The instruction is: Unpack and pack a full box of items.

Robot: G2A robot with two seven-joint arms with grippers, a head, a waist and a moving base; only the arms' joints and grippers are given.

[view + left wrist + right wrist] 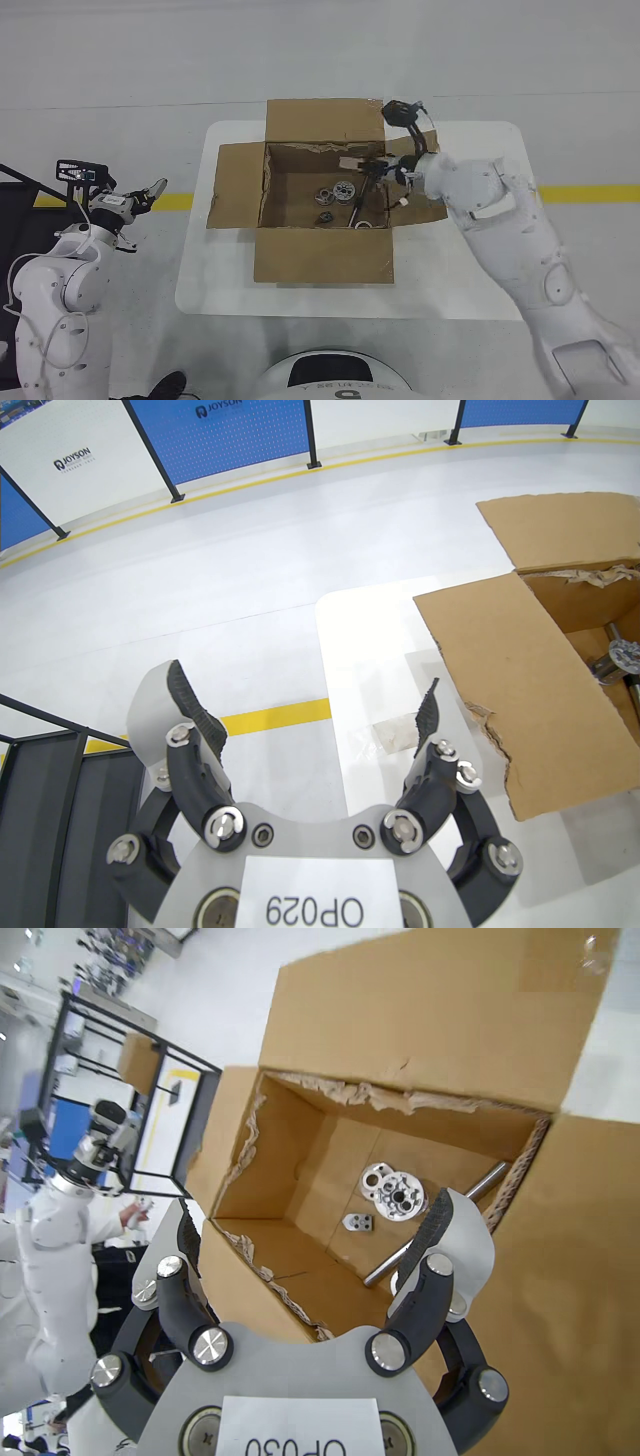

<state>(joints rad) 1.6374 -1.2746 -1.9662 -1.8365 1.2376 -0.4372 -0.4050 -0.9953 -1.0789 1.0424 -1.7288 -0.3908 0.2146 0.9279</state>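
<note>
I judged unpacking underway. Right gripper hung wide open, empty, above box; next needed descent onto disc. Left gripper also wide open, empty, but beside table.

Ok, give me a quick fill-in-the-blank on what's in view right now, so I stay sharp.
1. The metal rod lies ____ the cardboard box.
2. The right end effector, over the cardboard box, is ____.
3. The left end effector is open and holds ____.
4. The cardboard box stands on a table that is ____ in colour.
Missing words: inside; open; nothing; white.
</note>
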